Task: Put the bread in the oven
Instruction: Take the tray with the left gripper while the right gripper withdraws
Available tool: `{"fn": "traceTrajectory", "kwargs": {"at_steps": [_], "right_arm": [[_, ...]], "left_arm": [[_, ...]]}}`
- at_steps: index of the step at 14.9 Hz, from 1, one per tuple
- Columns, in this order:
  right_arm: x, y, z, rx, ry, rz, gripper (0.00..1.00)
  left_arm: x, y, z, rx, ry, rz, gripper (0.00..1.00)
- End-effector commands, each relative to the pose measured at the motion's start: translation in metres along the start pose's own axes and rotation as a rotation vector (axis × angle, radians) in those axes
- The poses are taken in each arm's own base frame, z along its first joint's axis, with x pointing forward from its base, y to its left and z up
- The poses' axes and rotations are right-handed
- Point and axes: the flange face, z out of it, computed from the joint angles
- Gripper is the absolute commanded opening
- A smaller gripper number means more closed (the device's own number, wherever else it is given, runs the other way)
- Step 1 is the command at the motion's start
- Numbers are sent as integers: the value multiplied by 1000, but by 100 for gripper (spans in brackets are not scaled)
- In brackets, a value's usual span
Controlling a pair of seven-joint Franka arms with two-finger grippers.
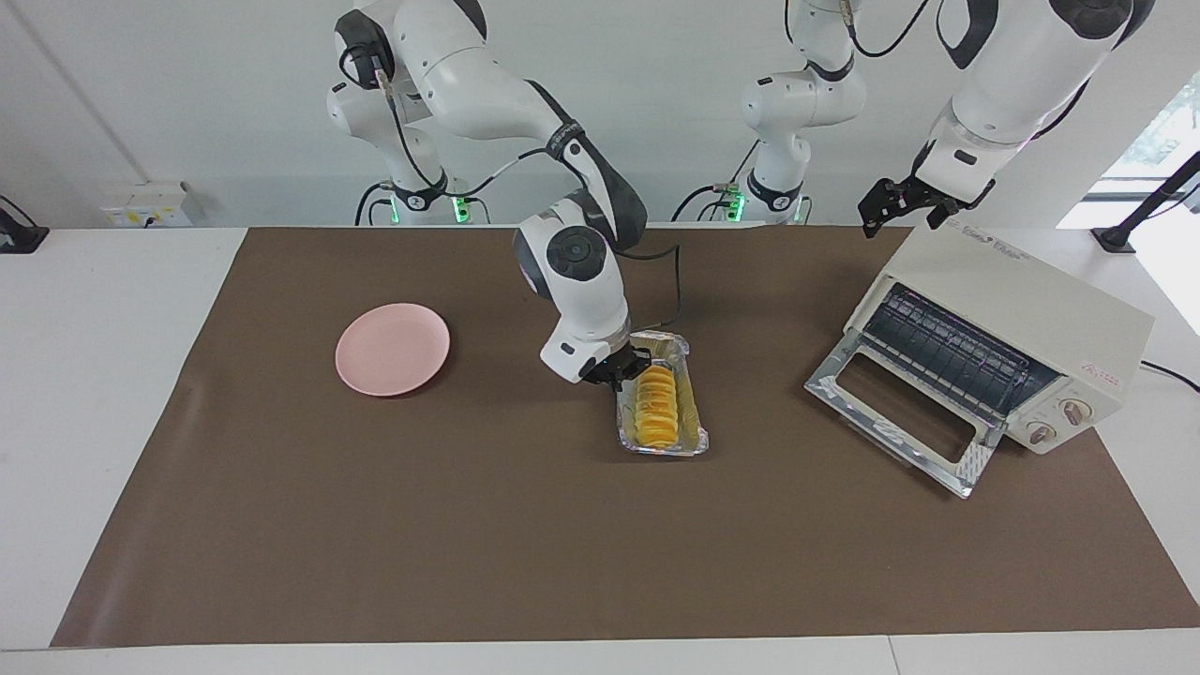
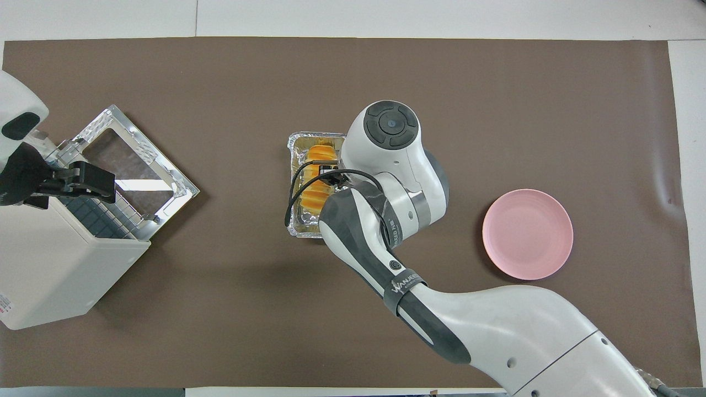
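Note:
The bread, a ridged golden-yellow loaf, lies in a crinkled foil tray on the brown mat, about mid-table. My right gripper is low at the tray's long side nearer to the pink plate, right at its rim; whether it grips the rim does not show. From overhead, the right wrist covers part of the bread and tray. The cream oven stands at the left arm's end with its glass door dropped open. My left gripper hangs open over the oven's top, holding nothing.
A round pink plate lies on the mat toward the right arm's end. The brown mat covers most of the white table. The oven's wire rack shows inside the opening. A black cable runs from the right wrist.

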Motion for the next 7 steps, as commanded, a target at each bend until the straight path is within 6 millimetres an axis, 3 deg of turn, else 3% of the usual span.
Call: {"fn": "traceTrajectory", "kwargs": {"at_steps": [1, 3, 4, 7], "right_arm": [[-3, 4, -11, 11, -12, 40, 100], [1, 15, -27, 3, -15, 51, 100], [7, 26, -42, 5, -10, 64, 100], [26, 79, -95, 11, 1, 93, 100]], "left_arm": [[-10, 42, 0, -25, 43, 74, 100], [-4, 62, -1, -77, 112, 86, 100], [-4, 82, 1, -86, 123, 114, 100], [18, 118, 29, -131, 104, 133, 100]]}}
